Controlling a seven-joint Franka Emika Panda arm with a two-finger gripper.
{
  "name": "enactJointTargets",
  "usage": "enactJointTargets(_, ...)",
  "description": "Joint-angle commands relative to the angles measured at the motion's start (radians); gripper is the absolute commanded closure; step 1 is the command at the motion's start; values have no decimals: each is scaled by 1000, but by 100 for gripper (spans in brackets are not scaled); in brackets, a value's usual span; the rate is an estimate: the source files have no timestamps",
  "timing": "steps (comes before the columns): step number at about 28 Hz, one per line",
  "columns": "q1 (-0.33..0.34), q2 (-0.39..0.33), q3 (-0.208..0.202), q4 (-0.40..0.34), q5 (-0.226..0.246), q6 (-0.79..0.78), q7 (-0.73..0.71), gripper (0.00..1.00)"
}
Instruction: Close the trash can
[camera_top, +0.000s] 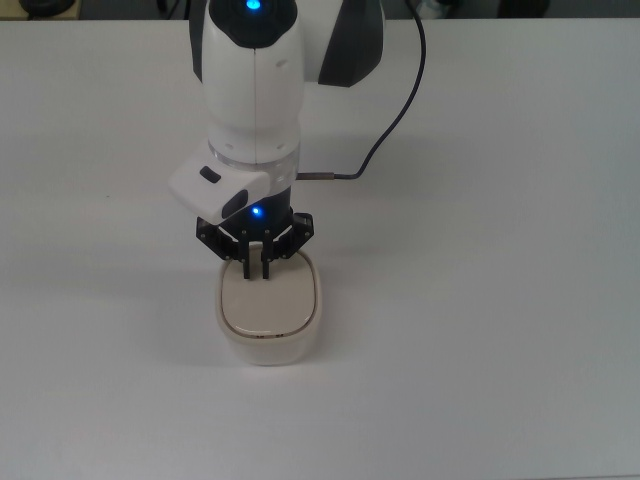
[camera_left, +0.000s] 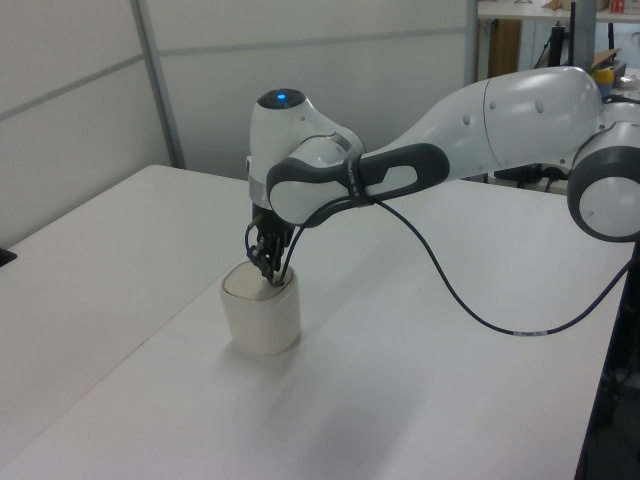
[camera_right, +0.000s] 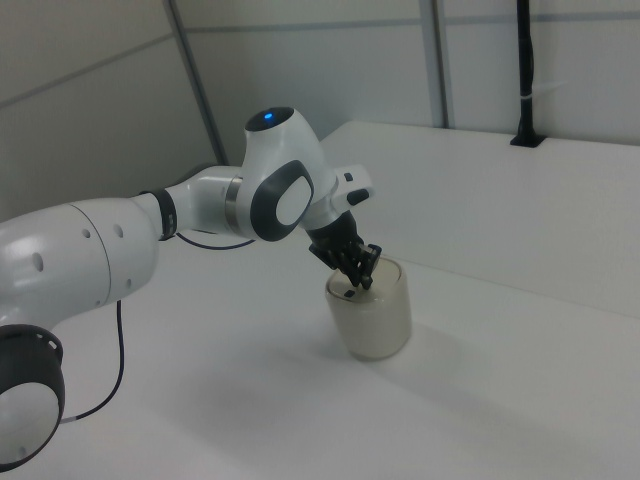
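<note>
trash can (camera_top: 268, 312): cream plastic, smooth, satin, lid flat and matt | gripper (camera_top: 256, 267): black, matt, hard plastic or metal, can't tell | arm shell (camera_left: 520, 115): white glossy plastic, dark grey smooth bands | cable (camera_left: 450, 290): black rubbery sheath | table (camera_top: 500, 300): white, matt, smooth | wall panels (camera_left: 80, 110): pale, matt, metal strips

Upright cream trash can (camera_top: 268, 320), lid flat
</note>
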Motion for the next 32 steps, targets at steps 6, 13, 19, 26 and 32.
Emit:
enactJointTargets(6,-2,-86,-11,-3,20,-104,12,0)
enactJointTargets(13,-2,-135,-12,-2,11,-223,12,0)
enactJointTargets(19,-3,-165,-14,18,12,-321,7,0)
enactJointTargets(26,-13,-208,-15,25,23,-420,3,0)
enactJointTargets(32,-19,-233,-15,25,26,-481,0,0)
